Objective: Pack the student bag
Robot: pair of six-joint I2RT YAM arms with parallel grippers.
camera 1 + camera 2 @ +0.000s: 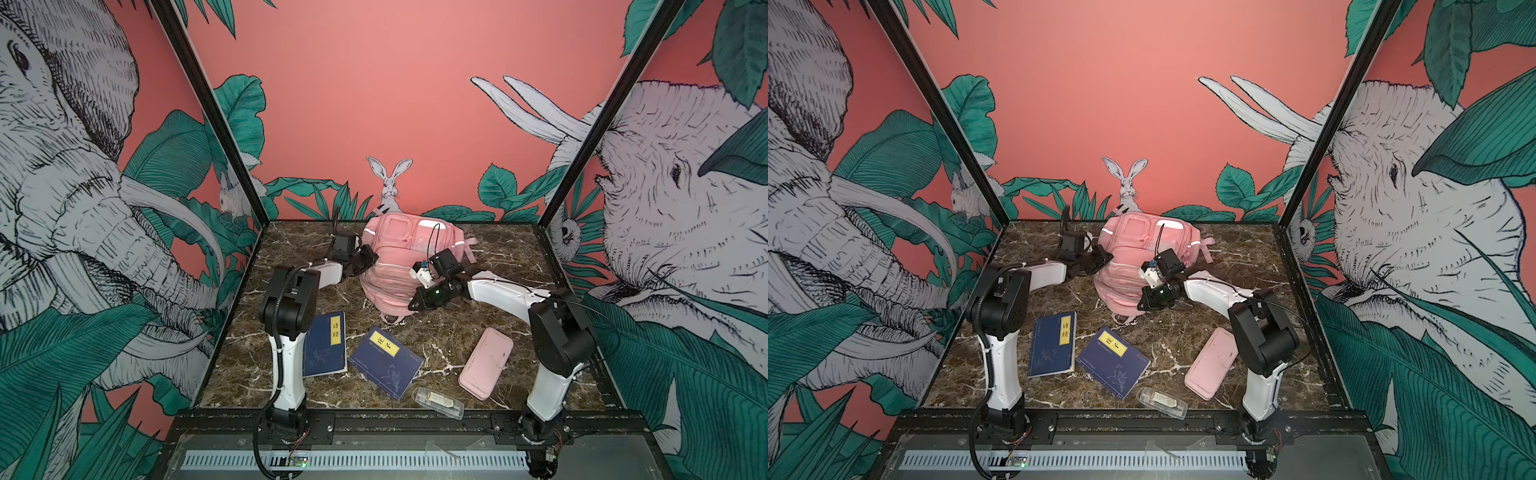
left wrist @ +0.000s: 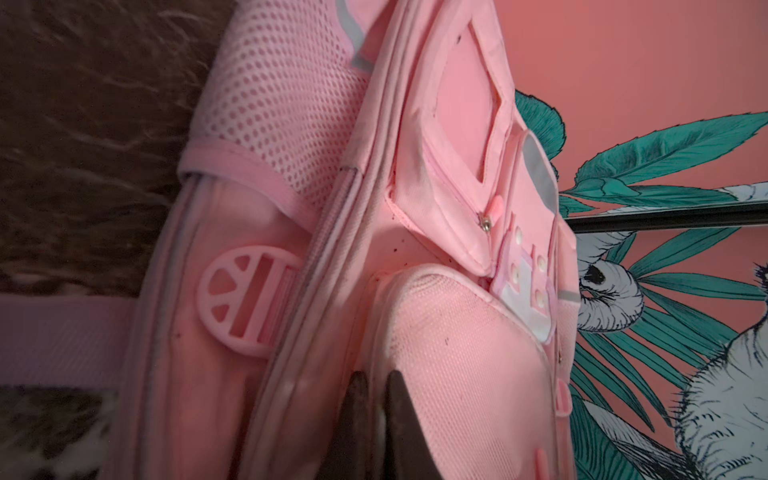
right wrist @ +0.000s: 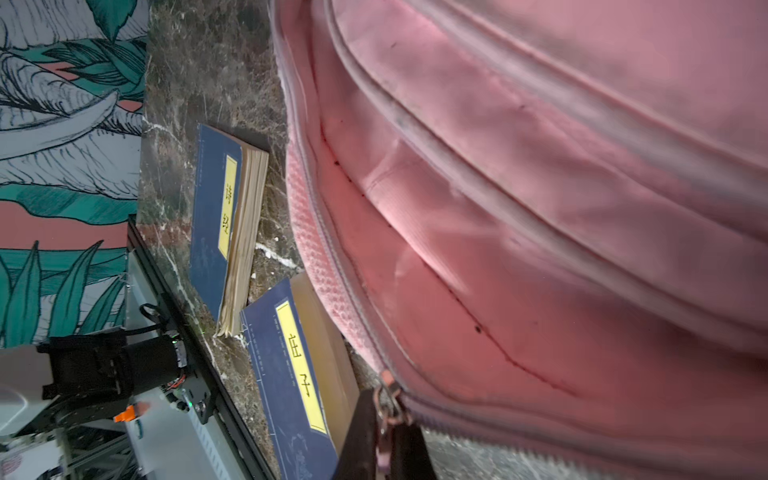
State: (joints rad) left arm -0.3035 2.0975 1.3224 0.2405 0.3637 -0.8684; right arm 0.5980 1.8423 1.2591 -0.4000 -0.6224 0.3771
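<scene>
Right wrist view: clamping zipper pull (image 3: 386, 405) with right gripper (image 3: 384, 419), pinching student bag (image 2: 457, 353) with left gripper (image 2: 375, 386); books (image 1: 386, 361), pencil case (image 1: 486, 361) unpacked.

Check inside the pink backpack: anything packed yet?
Backpack partly unzipped; nothing packed shows inside. Two blue books, pink pencil case and clear box lie outside on the table. Right tool pinches a zipper pull.

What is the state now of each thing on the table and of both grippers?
student bag: lying on the table, gripped at two sides.
left gripper: shut on the student bag's fabric edge.
right gripper: shut on its zipper pull.
blue book by the left arm: closed, flat.
tilted blue book: closed, flat.
pink pencil case: closed, flat.
clear case: lying flat.
</scene>
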